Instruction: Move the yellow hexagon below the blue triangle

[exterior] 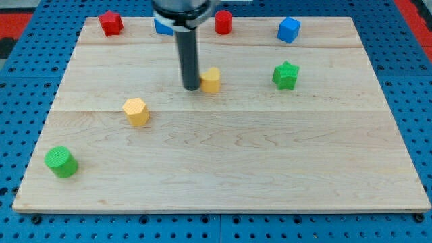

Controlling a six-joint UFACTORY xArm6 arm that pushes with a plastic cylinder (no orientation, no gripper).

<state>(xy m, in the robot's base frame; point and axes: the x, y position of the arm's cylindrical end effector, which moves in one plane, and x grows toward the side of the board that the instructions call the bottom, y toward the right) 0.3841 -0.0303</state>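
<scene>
The yellow hexagon (136, 111) lies on the wooden board at the view's left of centre. The blue triangle (162, 27) sits at the view's top edge, partly hidden behind my rod. My tip (191, 88) rests on the board to the right of and above the yellow hexagon, well apart from it. The tip touches or nearly touches the left side of a second yellow block (212, 79), which is heart-shaped.
A red block (111, 23) is at the top left, a red cylinder (223, 22) at top centre, a blue cube (289, 30) at top right. A green star (285, 75) lies right of centre. A green cylinder (61, 162) sits at bottom left.
</scene>
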